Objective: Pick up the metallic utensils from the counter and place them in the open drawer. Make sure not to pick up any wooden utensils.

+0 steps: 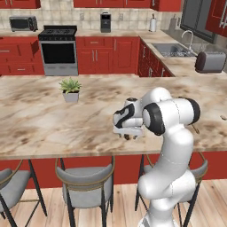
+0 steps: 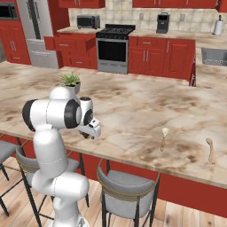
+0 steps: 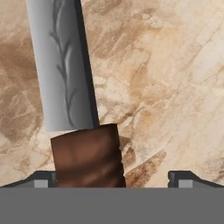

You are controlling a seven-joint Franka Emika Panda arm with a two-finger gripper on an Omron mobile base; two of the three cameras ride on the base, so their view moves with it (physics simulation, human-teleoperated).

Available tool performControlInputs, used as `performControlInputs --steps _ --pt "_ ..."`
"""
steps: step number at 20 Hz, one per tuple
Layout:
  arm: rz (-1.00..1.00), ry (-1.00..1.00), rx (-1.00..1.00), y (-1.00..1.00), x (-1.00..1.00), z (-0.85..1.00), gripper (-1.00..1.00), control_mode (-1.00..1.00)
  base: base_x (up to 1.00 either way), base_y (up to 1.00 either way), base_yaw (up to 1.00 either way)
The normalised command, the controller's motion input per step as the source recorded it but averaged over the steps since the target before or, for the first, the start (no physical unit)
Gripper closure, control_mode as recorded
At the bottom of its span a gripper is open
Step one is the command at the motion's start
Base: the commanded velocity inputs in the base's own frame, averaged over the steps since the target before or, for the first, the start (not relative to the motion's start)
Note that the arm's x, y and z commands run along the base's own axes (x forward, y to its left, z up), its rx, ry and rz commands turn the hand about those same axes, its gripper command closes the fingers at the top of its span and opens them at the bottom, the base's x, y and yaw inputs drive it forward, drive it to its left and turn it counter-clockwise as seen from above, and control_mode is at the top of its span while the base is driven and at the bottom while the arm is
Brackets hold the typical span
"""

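Observation:
A knife (image 3: 65,65) with a grey blade and a dark brown handle lies on the marbled counter (image 3: 170,87). My gripper (image 3: 114,179) hangs close above its handle, open, with the handle between the fingertips (image 3: 41,179) and nearer the left one. The hand hovers low over the counter's near edge (image 1: 44,119) in the left base view, gripper (image 1: 128,133), and likewise in the right base view, gripper (image 2: 89,133). A pale tan wooden spoon (image 2: 164,137) lies to the right on the counter (image 2: 146,111). The red drawer (image 2: 71,43) stands open at the far back left.
A second pale utensil (image 2: 209,149) lies further right near the counter's edge. A small potted plant (image 1: 70,88) stands mid-counter behind the hand. Grey stools (image 1: 86,188) line the near side. A toaster (image 1: 210,62) and a sink (image 1: 173,49) sit on the back right counter.

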Motion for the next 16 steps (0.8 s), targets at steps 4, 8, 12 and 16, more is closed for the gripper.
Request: performControlInputs --steps 4,8,12,16 --pt "0.0 0.0 0.0 0.0 0.15 -0.29 1.0 -1.0 0.0 0.0 0.0" --pt "0.02 0.0 0.0 0.0 0.04 -0.26 1.0 -1.0 0.0 0.0 0.0" --pt "0.05 0.01 0.0 0.0 0.0 -0.24 1.0 -1.0 0.0 0.0 0.0" --pt "0.08 0.03 0.0 0.0 0.0 -0.28 1.0 -1.0 0.0 0.0 0.0"
